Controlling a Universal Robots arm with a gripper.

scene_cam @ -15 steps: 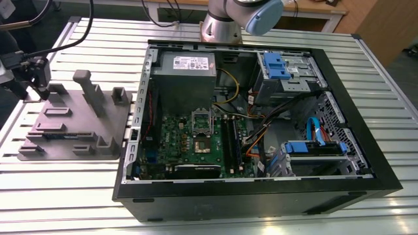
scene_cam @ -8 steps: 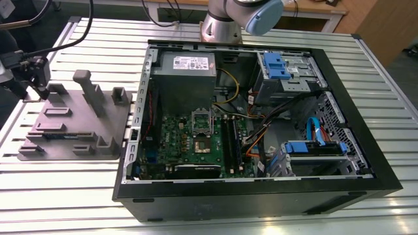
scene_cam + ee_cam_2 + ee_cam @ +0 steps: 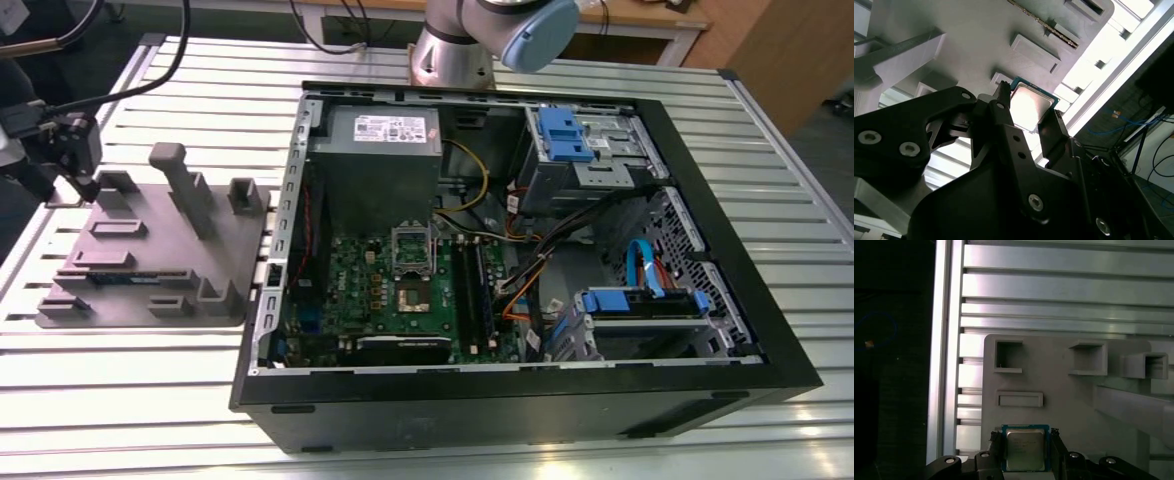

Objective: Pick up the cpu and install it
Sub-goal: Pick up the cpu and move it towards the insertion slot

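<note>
While hanging over the tray, claw: closed on the cpu's 2 opposite sides.
cpu: near the tray's edge.

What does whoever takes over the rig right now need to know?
Gripper: shut on the cpu, holding it by two opposite sides, over the grey tray on the exterior view's left. The cpu is already off the tray.
Socket on the board in the open case: looks empty.
Done: cpu grasped.
Left: cpu not yet in the socket, install not done.
</note>
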